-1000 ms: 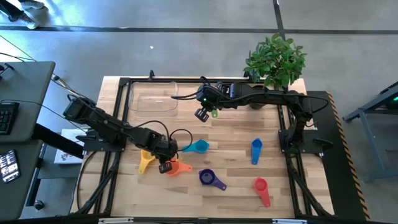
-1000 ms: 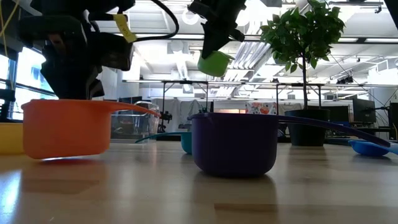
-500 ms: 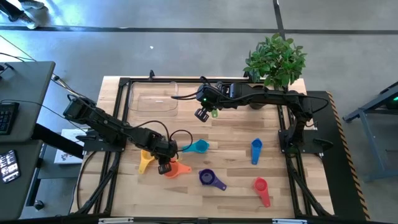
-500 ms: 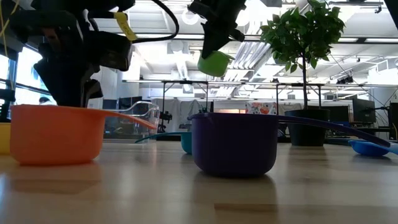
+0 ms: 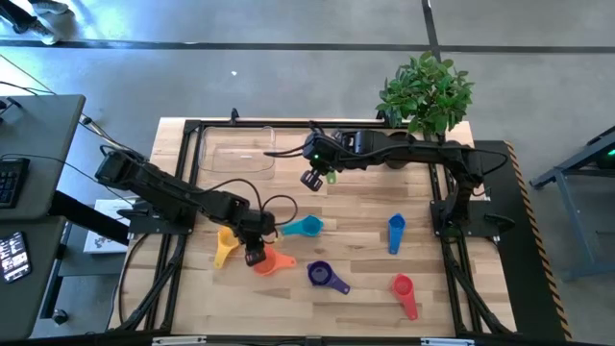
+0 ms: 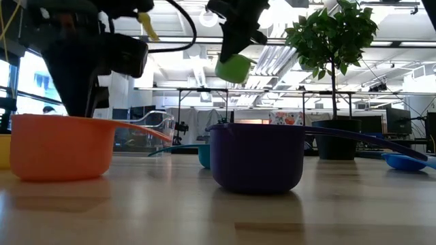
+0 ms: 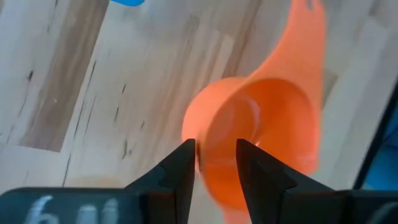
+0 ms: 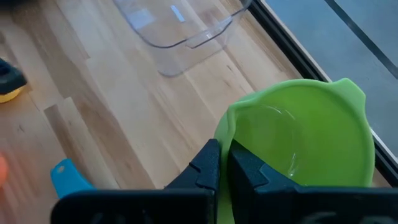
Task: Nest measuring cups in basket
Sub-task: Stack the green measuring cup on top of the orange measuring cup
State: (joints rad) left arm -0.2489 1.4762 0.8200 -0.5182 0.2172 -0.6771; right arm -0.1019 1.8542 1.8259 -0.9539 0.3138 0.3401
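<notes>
Two tools: right tool [image 8: 224, 163] clamped on green cup [image 8: 305, 134]; left tool [image 7: 216, 162] apart, straddling orange cup [image 7: 261, 134] rim.

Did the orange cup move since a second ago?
Yes. In the low view the orange cup has slid left and settled flat on the table, farther from the purple cup, which stayed put.

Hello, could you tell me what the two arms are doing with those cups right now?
The right pincer is shut on the green cup, held in the air near the clear basket. The left pincer straddles the rim of the orange cup, which sits on the table. The basket holds no cups yet.
</notes>
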